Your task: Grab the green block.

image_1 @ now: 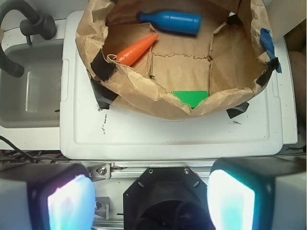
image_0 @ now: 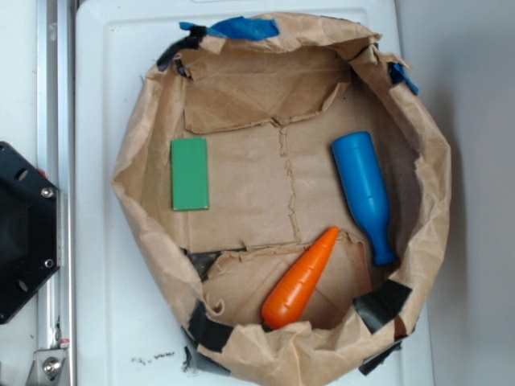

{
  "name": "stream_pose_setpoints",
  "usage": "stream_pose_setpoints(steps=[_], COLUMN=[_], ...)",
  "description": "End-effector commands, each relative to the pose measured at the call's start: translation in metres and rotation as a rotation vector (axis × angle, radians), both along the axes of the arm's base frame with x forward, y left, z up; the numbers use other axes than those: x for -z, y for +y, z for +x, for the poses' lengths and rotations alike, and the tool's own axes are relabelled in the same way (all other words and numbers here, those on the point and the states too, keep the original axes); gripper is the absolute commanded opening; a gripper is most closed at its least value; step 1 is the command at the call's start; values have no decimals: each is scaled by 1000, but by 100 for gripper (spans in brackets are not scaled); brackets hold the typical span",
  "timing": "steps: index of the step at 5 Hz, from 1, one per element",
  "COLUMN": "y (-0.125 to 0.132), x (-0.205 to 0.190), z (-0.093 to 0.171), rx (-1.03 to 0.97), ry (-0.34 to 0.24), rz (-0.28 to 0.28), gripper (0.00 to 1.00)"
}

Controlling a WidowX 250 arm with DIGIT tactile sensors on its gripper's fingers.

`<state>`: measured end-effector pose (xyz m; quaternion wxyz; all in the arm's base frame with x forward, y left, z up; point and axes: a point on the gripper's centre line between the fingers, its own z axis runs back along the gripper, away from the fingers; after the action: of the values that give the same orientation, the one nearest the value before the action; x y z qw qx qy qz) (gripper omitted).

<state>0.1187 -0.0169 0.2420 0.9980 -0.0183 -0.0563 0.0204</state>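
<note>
Opening step, reach not yet begun. Fingers spread wide and empty at the near edge of the wrist view, well back from the paper bag on the white surface. Green block flat on the bag floor, straight ahead of the fingers, just beyond the crumpled near wall, apart from the orange carrot and blue bottle. Next, probably: forward over that wall, down astride the block's narrow width, then a squeeze.

From the wrist cam, the paper bag's near wall hides most of the green block, and the end effector fingers are blurry, cropped at 6 o'clock.
</note>
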Motion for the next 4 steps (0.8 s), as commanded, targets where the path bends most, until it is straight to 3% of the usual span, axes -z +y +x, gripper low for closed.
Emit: stream_pose_setpoints(steps=[1, 3, 4], y=[0, 7, 23], x=[0, 17, 39], z=[0, 94, 105], rx=[0, -256, -506], ry=[0, -6, -1], rz=[0, 41, 44], gripper=[100, 100, 100])
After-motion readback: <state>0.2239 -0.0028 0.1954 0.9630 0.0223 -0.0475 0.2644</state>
